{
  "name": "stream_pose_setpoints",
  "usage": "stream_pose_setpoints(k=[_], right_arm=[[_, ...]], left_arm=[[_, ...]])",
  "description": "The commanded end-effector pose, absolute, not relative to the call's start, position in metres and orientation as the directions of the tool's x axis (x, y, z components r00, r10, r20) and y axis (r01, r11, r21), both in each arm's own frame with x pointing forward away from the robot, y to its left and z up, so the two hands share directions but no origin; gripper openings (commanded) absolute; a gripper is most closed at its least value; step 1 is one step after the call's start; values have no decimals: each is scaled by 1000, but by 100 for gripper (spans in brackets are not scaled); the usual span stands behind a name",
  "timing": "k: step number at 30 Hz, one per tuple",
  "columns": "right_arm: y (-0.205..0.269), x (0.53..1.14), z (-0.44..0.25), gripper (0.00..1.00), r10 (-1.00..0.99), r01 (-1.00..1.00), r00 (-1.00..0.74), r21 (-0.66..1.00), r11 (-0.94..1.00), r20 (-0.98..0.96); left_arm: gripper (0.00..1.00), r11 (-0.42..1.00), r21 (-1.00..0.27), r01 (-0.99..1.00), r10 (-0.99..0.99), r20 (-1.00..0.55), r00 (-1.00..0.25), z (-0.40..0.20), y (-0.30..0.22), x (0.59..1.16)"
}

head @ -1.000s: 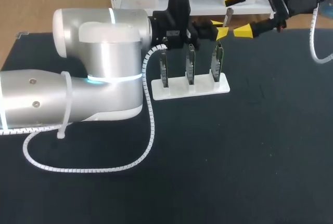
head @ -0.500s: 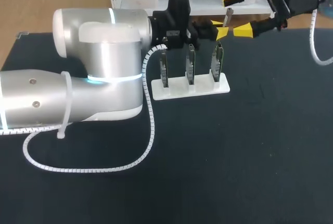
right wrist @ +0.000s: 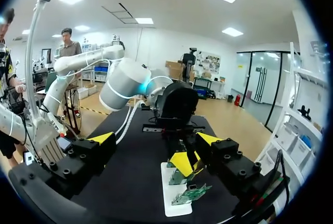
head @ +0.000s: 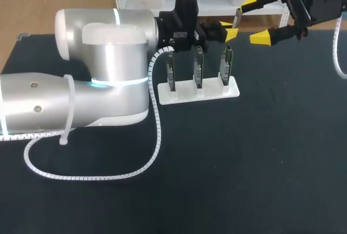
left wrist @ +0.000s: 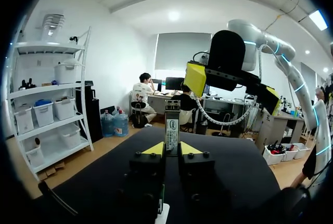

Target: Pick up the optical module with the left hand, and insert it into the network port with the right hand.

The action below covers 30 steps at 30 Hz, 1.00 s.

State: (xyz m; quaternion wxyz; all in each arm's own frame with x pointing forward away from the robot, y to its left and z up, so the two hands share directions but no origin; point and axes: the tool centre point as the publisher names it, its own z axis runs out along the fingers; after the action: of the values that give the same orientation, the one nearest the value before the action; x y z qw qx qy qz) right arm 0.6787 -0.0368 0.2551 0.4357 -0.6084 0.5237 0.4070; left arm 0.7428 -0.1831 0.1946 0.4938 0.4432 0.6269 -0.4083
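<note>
Backing off now, right hand (head: 254, 19) spread wide; left hand (left wrist: 167, 149) clamps the optical module (left wrist: 172, 125) upright, ready for handover.

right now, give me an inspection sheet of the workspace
surface: dark table, flat.
job's things: optical module upright in the left gripper, by the white stand; three green boards stand upright on the stand; ports too small to make out.
clutter: nothing seen.
grippers: left gripper shut on the optical module; right gripper open beside the module, holding nothing.
cables: white spiral cable from the left arm lies looped on the table; right arm's cable hangs at the table's edge.
surroundings: nothing seen reaching over the table.
</note>
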Motion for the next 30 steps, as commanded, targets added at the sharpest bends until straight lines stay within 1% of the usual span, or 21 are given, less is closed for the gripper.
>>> stream_pose_setpoints(k=[1,10,13,18,30], right_arm=[[-34,682,255,100,-291,-992,108,-86,-88,-951],[-34,682,255,100,-290,-991,116,-93,-93,-950],[-37,685,261,100,-291,-986,161,-139,-94,-943],[-42,697,265,100,-304,-983,177,-152,-103,-936],[-50,721,269,100,-271,-980,158,-119,-158,-949]], left_arm=[[0,270,-75,960,158,-980,-121,195,-184,745],[0,270,-75,960,158,-980,-121,195,-184,745],[0,270,-75,960,158,-980,-121,195,-184,745],[0,270,-75,960,158,-980,-121,195,-184,745],[0,270,-75,960,158,-980,-121,195,-184,745]])
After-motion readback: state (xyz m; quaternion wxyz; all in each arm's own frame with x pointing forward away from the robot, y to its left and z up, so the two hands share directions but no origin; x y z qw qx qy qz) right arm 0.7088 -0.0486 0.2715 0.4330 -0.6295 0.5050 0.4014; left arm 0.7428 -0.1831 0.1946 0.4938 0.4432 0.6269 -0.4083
